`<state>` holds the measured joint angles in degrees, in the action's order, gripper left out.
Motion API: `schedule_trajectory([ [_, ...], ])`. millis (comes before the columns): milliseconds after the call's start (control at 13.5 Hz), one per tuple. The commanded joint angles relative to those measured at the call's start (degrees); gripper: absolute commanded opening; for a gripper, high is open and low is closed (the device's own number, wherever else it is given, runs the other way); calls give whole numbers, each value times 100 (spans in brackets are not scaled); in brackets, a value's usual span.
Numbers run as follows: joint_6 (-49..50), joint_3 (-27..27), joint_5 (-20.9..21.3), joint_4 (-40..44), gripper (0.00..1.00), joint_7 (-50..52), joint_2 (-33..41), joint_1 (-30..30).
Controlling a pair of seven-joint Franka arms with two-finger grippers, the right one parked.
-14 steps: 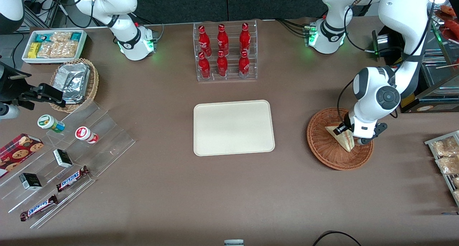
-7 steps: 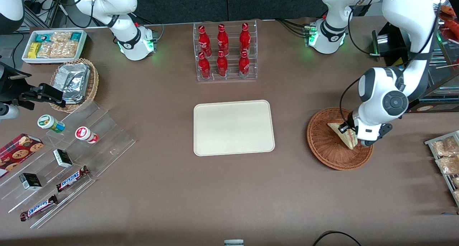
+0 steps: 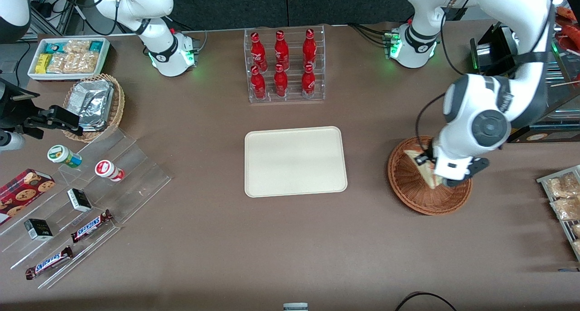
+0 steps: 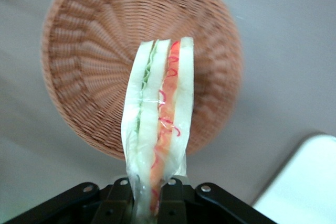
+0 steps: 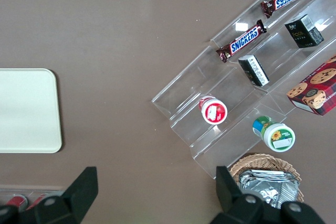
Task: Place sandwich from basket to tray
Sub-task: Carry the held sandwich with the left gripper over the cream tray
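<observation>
While clamped on the sandwich (image 4: 159,129), the gripper (image 3: 436,177) hangs above the basket (image 3: 410,184). Sandwich long axis extends straight out from the fingers (image 4: 170,203), filling edge facing the wrist camera. Tray (image 3: 294,161) lies at the basket's 9 o'clock.

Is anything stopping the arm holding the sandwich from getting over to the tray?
Probably not. The gripper holds the sandwich lifted above the basket, and only bare table lies between it and the tray.
</observation>
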<state>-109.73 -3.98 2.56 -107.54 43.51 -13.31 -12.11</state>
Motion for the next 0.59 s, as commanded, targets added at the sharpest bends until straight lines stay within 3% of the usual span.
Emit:
schedule_trajectory([
  [0, 180, 47, 25, 259, 0, 141, -22, -589],
  [295, 118, 47, -71, 689, 0, 105, -346, -1318],
  [517, 145, 47, -80, 1452, 0, 96, -943, -1837],
])
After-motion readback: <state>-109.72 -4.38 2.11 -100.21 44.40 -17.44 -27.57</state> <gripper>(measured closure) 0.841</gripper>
